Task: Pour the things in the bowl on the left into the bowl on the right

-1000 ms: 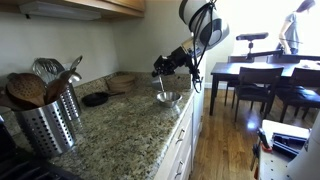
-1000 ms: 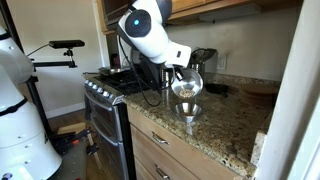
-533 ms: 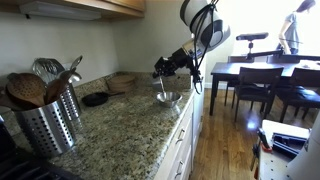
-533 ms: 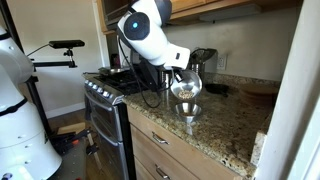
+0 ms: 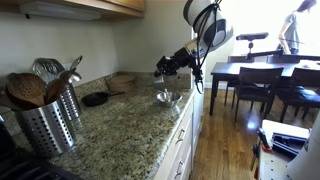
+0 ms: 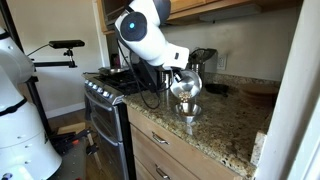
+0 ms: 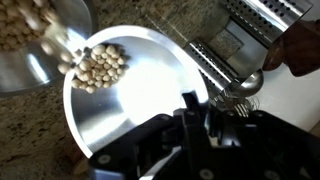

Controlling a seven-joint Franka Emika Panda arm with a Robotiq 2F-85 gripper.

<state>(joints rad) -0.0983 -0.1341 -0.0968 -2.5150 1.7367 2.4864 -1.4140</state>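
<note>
My gripper [image 7: 195,105] is shut on the near rim of a shiny metal bowl [image 7: 150,90] and holds it tilted. A cluster of pale nuts [image 7: 100,66] lies at its far, lower rim and spills into a second metal bowl [image 7: 35,45] below, which holds many nuts. In both exterior views the held bowl [image 6: 185,88] [image 5: 167,82] hangs just above the other bowl [image 6: 188,110] [image 5: 168,98], which stands on the granite counter [image 5: 120,125]. The gripper [image 5: 168,68] [image 6: 177,76] is above them.
A metal utensil holder with wooden spoons [image 5: 45,112], a black dish [image 5: 95,99] and a round brown object [image 5: 122,79] stand on the counter. A whisk [image 7: 245,85] stands in a metal utensil holder. A stove [image 6: 110,85] adjoins the counter. A dining table with chairs [image 5: 262,78] stands beyond.
The arm and the held bowl have shifted slightly, with the bowl tipped a little more over the bowl below. Everything else is unchanged.
</note>
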